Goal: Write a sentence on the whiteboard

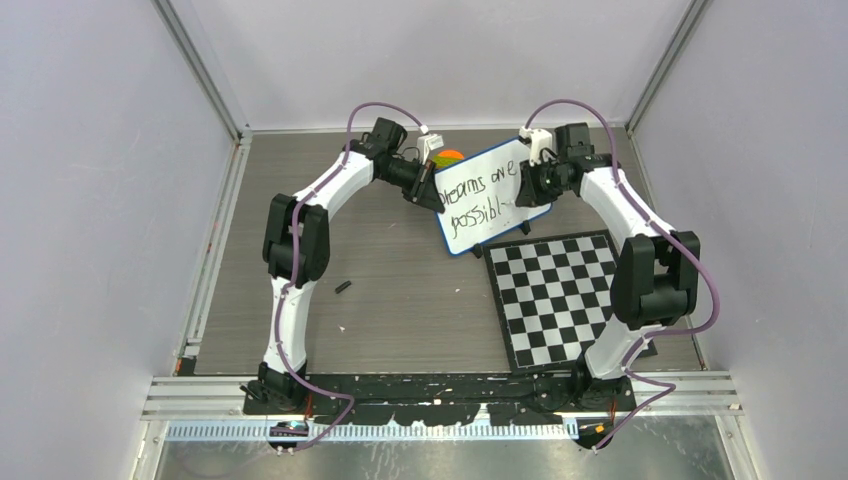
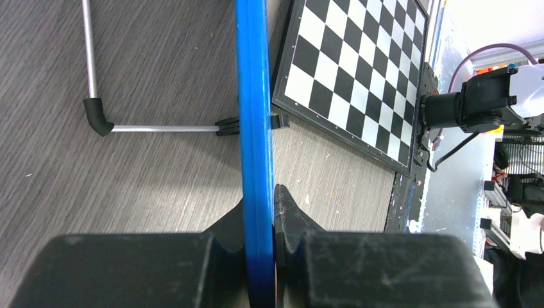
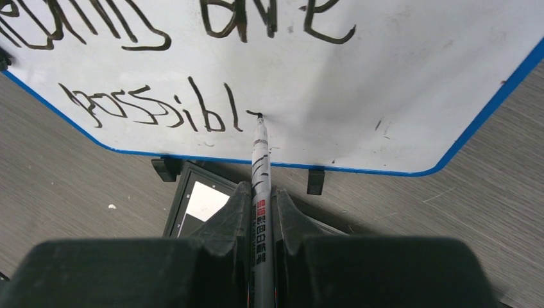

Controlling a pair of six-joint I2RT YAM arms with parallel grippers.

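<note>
Black right pincer [image 3: 260,196] snug around marker [image 3: 259,154]

The whiteboard [image 1: 480,238] half hides an orange object [image 1: 449,156] behind it.

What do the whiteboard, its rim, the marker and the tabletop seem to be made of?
The whiteboard has a smooth white face with a faint sheen, probably coated board. Its rim is bright blue and smooth, likely plastic. The marker has a pale printed barrel, likely plastic. The tabletop is matte grey-brown with fine streaked grain: wood or wood-look laminate, I cannot tell which.
</note>
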